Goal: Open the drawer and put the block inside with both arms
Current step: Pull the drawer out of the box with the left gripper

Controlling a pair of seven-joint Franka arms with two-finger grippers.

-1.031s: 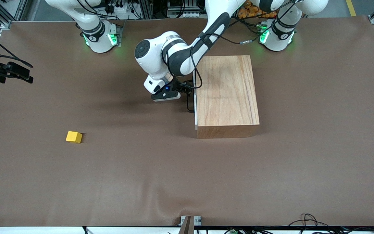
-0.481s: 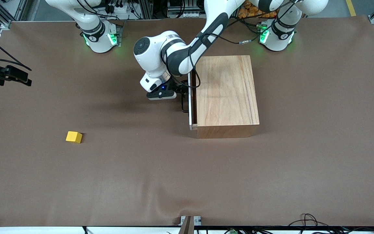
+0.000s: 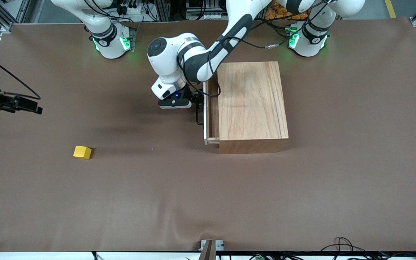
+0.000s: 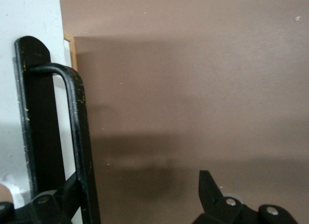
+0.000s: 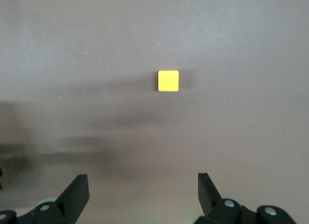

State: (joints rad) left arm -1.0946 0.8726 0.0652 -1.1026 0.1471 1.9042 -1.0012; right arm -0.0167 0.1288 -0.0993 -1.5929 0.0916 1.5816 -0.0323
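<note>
Drawer (image 3: 211, 119): partly out of box (image 3: 252, 104), gap too narrow yet for block.
Left gripper (image 3: 198, 103): at handle (image 4: 77, 137), one finger hooked inside it, likely for pulling; grip itself cannot tell.
Right gripper (image 5: 142, 197): spread wide, empty, aloft at right arm's table end.
Block (image 3: 82, 152): on table, below right gripper, untouched, well apart from drawer.

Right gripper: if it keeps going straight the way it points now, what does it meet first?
Probably bare table. The right gripper, fingers open, points down at the brown cover, with the block lying ahead of the gap rather than between the fingers. Depth is hard to judge.
</note>
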